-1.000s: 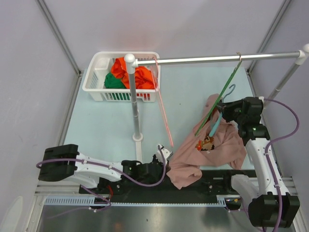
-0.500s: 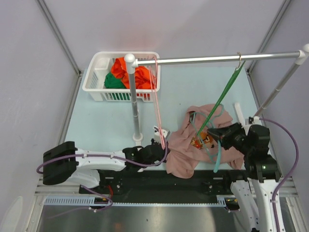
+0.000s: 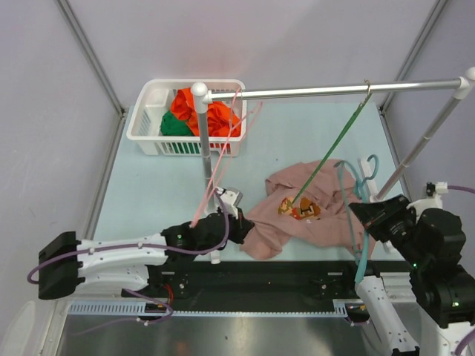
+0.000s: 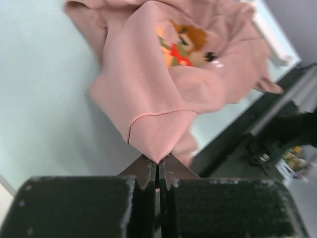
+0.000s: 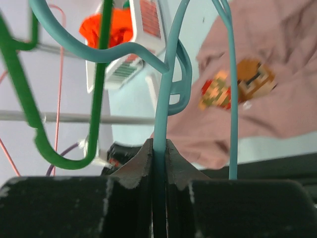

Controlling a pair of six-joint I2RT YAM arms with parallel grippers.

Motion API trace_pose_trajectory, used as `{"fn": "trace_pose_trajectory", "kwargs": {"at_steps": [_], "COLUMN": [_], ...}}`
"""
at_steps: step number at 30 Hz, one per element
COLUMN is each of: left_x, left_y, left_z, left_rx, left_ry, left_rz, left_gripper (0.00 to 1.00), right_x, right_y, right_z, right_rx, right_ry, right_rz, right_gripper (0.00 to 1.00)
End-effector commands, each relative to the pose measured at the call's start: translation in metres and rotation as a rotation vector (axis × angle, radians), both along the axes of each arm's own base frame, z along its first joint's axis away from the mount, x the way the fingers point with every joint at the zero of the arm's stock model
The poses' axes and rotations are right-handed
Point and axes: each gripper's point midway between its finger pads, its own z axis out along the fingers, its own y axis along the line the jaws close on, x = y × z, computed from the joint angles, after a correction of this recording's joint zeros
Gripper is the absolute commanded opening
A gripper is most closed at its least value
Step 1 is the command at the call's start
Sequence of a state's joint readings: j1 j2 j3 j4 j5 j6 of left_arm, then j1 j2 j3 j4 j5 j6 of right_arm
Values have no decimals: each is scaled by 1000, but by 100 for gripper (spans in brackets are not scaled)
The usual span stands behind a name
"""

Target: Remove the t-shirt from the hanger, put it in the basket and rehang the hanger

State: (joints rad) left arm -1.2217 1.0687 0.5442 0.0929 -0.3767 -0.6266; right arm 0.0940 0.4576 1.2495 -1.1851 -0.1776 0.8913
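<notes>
A pink t-shirt point(image 3: 304, 211) with a cartoon print lies spread on the table, also in the left wrist view point(image 4: 163, 84) and the right wrist view point(image 5: 267, 74). My left gripper point(image 3: 241, 226) is shut on its near-left corner point(image 4: 158, 156). My right gripper point(image 3: 367, 215) is shut on a teal hanger point(image 3: 355, 215), held clear of the shirt at the right; its bar runs between the jaws point(image 5: 161, 144). The hanger's hook point(image 3: 369, 167) points away from me.
A green hanger point(image 3: 330, 152) hangs from the metal rail point(image 3: 334, 90), its lower end over the shirt. A pink hanger point(image 3: 219, 159) hangs by the rail post point(image 3: 206, 148). A white basket point(image 3: 148, 119) of orange and green clothes stands at the back left.
The right gripper pulled the teal hanger right and toward me, out of the shirt. The left gripper dragged the shirt's corner left, spreading it flat. The pink hanger swung.
</notes>
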Motion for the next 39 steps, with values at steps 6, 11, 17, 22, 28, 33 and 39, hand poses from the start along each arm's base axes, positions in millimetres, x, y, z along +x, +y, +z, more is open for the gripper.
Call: {"fn": "trace_pose_trajectory", "kwargs": {"at_steps": [6, 11, 17, 22, 28, 33, 39], "left_x": [-37, -46, -66, -78, -81, -64, -52], "left_y": [30, 48, 54, 58, 82, 109, 83], "left_z": [41, 39, 53, 100, 162, 188, 153], "left_rx": [-108, -41, -88, -211, -310, -322, -247], "left_ry": [-78, -89, -106, -146, -246, -275, -176], "left_rz": [-187, -227, -325, -373, -351, -206, -169], "left_gripper": [0, 0, 0, 0, 0, 0, 0], "right_x": [38, 56, 68, 81, 103, 115, 122], "right_y": [-59, -58, -63, -66, -67, -68, -68], "right_z": [81, 142, 182, 196, 187, 168, 141], "right_rx": [-277, -310, -330, -357, -402, -429, -453], "right_ry": [-269, -457, -550, -569, -519, -470, -403], "right_rz": [-242, -253, -302, -329, -348, -353, -340], "right_gripper": [0, 0, 0, 0, 0, 0, 0]}}
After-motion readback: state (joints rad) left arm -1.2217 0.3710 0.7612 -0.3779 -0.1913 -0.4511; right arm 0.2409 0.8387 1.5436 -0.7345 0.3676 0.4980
